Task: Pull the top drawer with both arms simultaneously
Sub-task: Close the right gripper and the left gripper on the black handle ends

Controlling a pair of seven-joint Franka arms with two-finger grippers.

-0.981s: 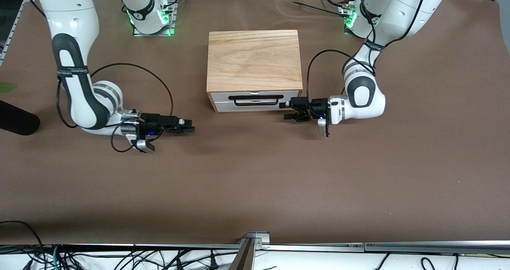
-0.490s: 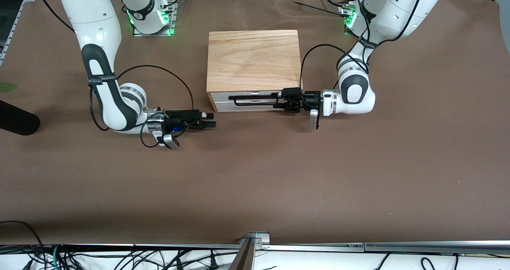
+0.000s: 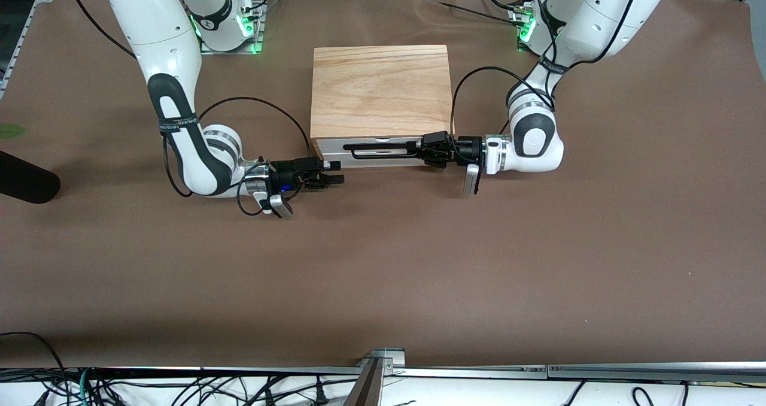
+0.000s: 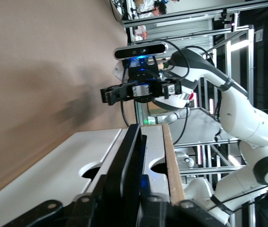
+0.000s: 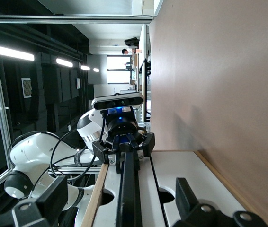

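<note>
Over the last second both arms closed in on the top drawer (image 3: 383, 152) — the left gripper (image 3: 423, 148) now straddled one end of its handle (image 3: 383, 149), fingers closing, while the right gripper (image 3: 333, 172), still spread, had just reached the other corner — so the pull had not begun.

The left gripper (image 3: 423, 147) covers the end of the black bar handle (image 3: 383, 148) at the top drawer (image 3: 383, 154), so contact between the fingers and the bar cannot be confirmed in the front view. In the left wrist view the gripper's own fingers (image 4: 49, 208) are cut off by the picture's edge and merge with the dark bar. In the right wrist view the right gripper's fingers (image 5: 53, 196) are likewise cropped at the edge, with only their tips visible on either side of the handle (image 5: 128, 189).
</note>
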